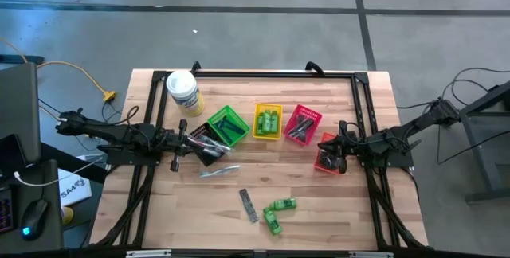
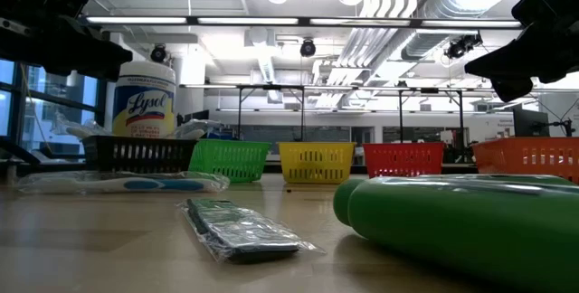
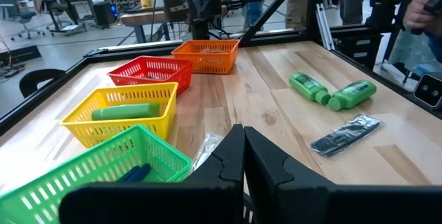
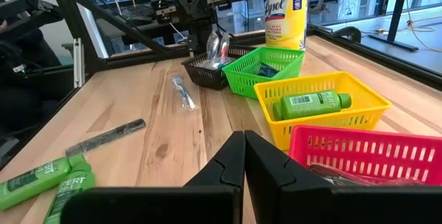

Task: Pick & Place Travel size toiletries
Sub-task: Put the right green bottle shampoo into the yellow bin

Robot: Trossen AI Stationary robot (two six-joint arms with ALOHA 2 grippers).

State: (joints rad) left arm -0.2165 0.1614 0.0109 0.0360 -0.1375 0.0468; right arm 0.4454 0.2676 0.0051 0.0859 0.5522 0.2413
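Two green mini bottles (image 1: 280, 211) lie loose low in the centre of the high view, touching or nearly touching each other, with a dark wrapped comb (image 1: 249, 205) just to their left and a clear-wrapped blue-handled stick (image 1: 219, 171) higher up, left of centre. Across the middle of the desk (image 1: 319, 202) runs a row of small baskets: a black basket (image 1: 203, 141), a green basket (image 1: 227, 125), a yellow basket (image 1: 268, 121) already holding green bottles, a red basket (image 1: 303, 123) with dark items, and an orange basket (image 1: 327, 153) at the right. A white Lysol tub (image 1: 182, 91) stands upper left of the row. The left hand (image 1: 182, 140) sits beside the black basket, fingers pressed together and empty; the right hand (image 1: 343, 151) waits by the orange basket, likewise closed and holding nothing. Judging from this layout, the sorting is partly done and the loose items remain to be gathered. For the next pick, a hand would need to spread its fingers well before descending, approach one bottle across its narrow width rather than along its length, and avoid nudging the neighbouring bottle, since round bottles roll easily. The yellow basket looks the matching destination for the bottles.
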